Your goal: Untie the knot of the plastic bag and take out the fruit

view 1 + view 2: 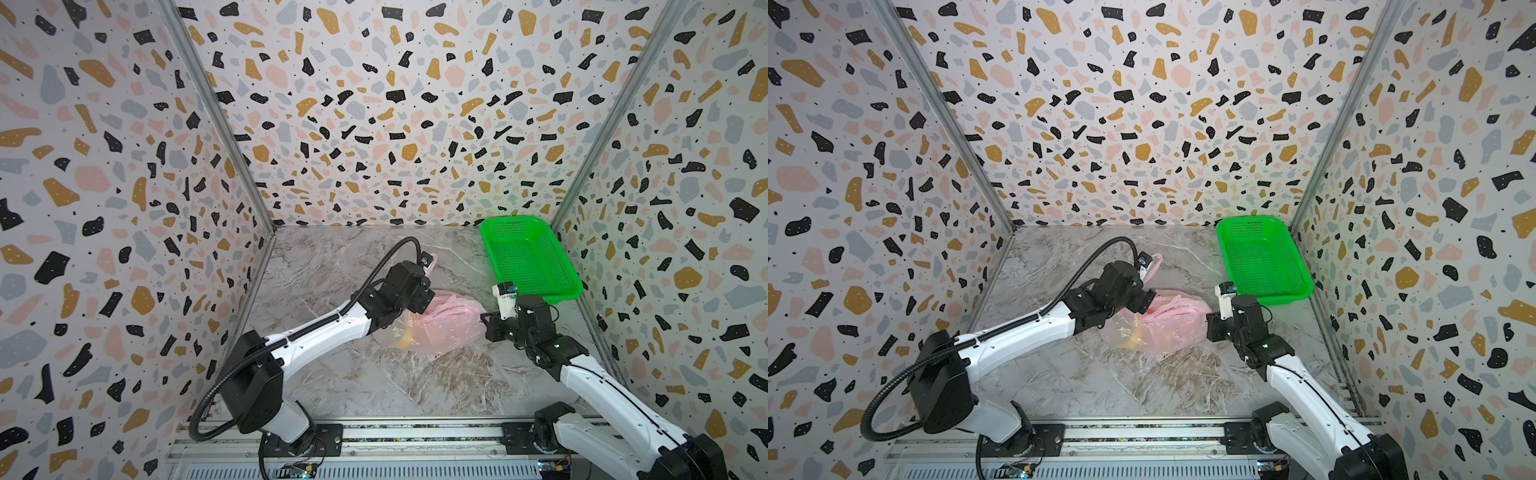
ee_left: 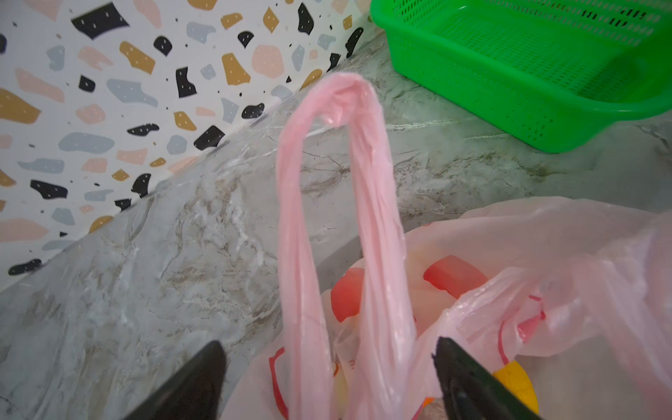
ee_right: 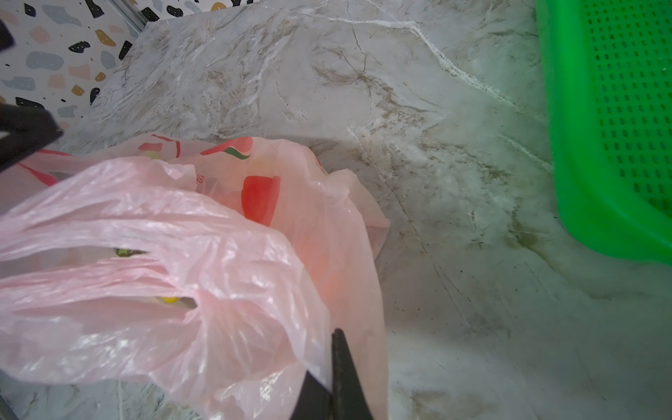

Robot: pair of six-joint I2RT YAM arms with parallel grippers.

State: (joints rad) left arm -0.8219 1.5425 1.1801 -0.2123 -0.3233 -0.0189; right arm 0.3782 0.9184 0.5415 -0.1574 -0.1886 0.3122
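Observation:
The pink plastic bag [image 1: 446,322] [image 1: 1173,320] lies crumpled in the middle of the marble table. Fruit [image 1: 405,334] [image 1: 1131,336] shows yellow and orange through its film. My left gripper [image 2: 328,342] is open over the bag's left side. A loose handle loop [image 2: 358,189] rises between its fingers, untouched. In both top views that loop [image 1: 433,259] [image 1: 1157,261] pokes up behind the left wrist. My right gripper [image 3: 336,332] is shut on a fold of the bag's film [image 3: 225,262] at its right edge. A yellow bit of fruit [image 3: 169,300] peeks through a gap. The knot is not in view.
A bright green perforated basket [image 1: 557,297] [image 1: 1287,298] [image 2: 509,109] [image 3: 582,218] stands at the back right, close to the right wall, with nothing in it. Patterned walls enclose the table on three sides. Bare marble lies in front of the bag.

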